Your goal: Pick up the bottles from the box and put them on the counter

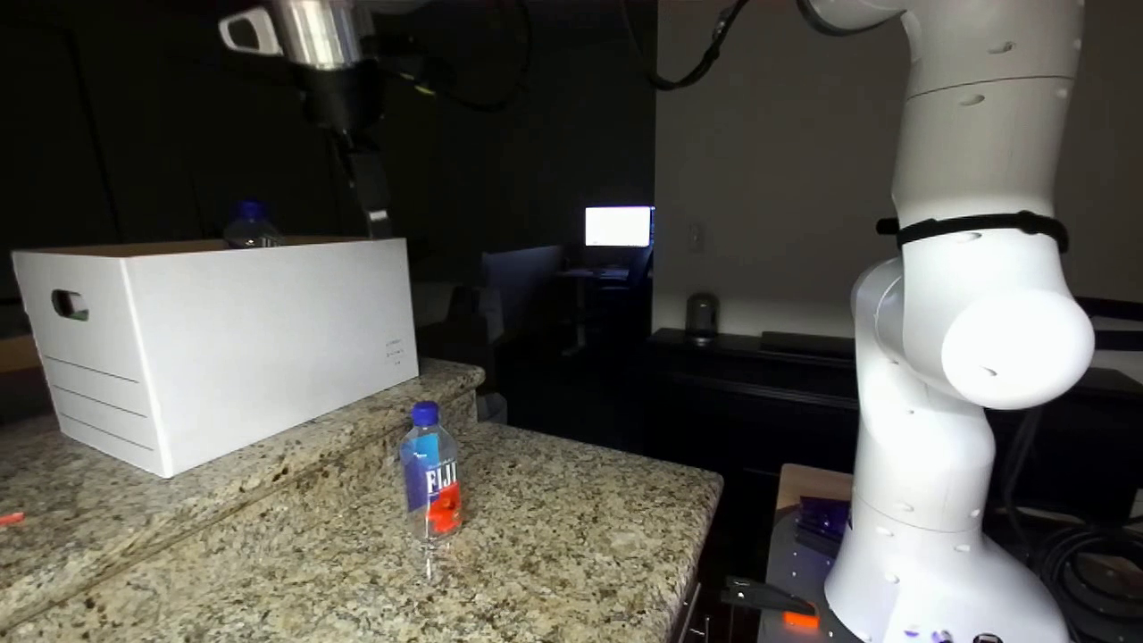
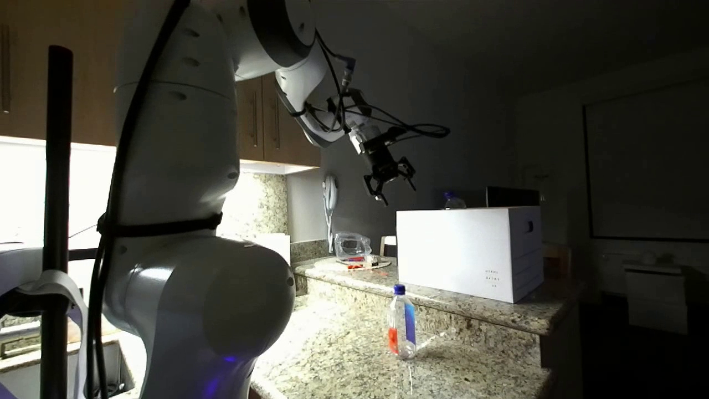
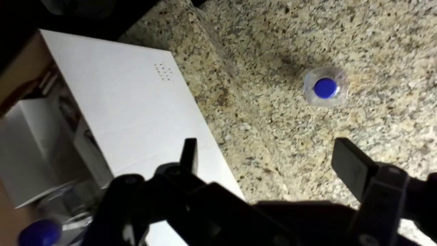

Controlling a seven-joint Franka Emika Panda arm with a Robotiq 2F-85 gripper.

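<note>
While the claw (image 2: 397,194) hangs above the worktop (image 1: 571,563) near the white box (image 1: 277,348), its fingers (image 3: 350,169) stand wide apart; in the wrist view one shows against the box's side, the other against the lower level of the worktop. One bottle (image 1: 431,478), clear, blue-capped, labelled blue with red-orange low down, stands upright on that lower level, apart from box and claw. Box is open-topped, set on the raised level. Second bottle (image 1: 252,228), also blue-capped, is inside the box, top poking out above it in both exterior views; wrist view has it bottom left, blurred, cut off at the edge. Other contents too dim to name. Clear plastic container (image 2: 352,245) sits on the raised level too, seen in an exterior view, small red pieces (image 2: 355,266) near it. White robot arm (image 1: 960,330) rises beside the worktop. Lit screen (image 1: 617,226) glows in the dark background.
</note>
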